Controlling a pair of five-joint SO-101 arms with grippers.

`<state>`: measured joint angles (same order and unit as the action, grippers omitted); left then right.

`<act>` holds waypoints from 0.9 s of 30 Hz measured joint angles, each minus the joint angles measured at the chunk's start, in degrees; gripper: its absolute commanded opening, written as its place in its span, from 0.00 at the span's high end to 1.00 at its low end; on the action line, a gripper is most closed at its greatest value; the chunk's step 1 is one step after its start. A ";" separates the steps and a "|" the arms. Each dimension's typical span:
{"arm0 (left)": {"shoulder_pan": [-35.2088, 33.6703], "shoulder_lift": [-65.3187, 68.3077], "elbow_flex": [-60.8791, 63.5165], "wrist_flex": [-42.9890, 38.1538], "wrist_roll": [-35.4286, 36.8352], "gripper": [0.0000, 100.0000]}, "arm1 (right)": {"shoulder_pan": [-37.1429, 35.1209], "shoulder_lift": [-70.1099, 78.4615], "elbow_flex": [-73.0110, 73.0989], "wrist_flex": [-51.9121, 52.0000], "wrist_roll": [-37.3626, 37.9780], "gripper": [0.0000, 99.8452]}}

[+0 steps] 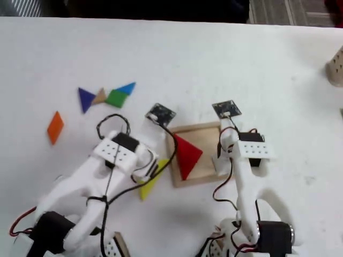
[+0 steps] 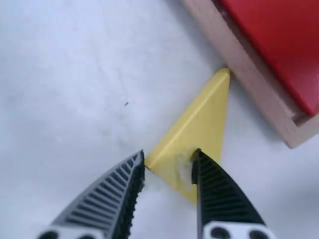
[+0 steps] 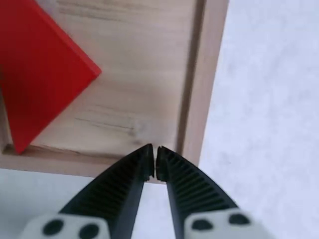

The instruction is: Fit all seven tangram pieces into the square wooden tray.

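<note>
Left end effector (image 2: 168,167) straddles yellow triangle (image 2: 202,122) beside tray (image 2: 249,69)

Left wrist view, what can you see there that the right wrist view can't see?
Left wrist view, not the right: the yellow triangle on the table, one corner between the left gripper's open fingers. Right wrist view, not the left: the tray's bare wooden floor, and the right gripper, shut, above the tray's rim. Both: the red triangle in the tray, and the white table.
</note>
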<state>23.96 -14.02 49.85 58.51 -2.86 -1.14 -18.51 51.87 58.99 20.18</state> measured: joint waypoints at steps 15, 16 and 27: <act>5.98 0.18 -2.64 5.27 0.35 0.87 | 1.41 0.00 0.00 0.00 0.00 0.98; 6.15 0.26 -2.99 6.07 0.35 0.87 | 1.49 0.00 0.00 0.00 0.00 0.98; 11.96 1.32 -5.98 12.75 0.53 0.87 | 3.52 -1.05 -0.35 0.09 -0.97 0.98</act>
<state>35.91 -12.70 43.87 71.25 -2.33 2.37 -19.56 51.52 59.08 19.21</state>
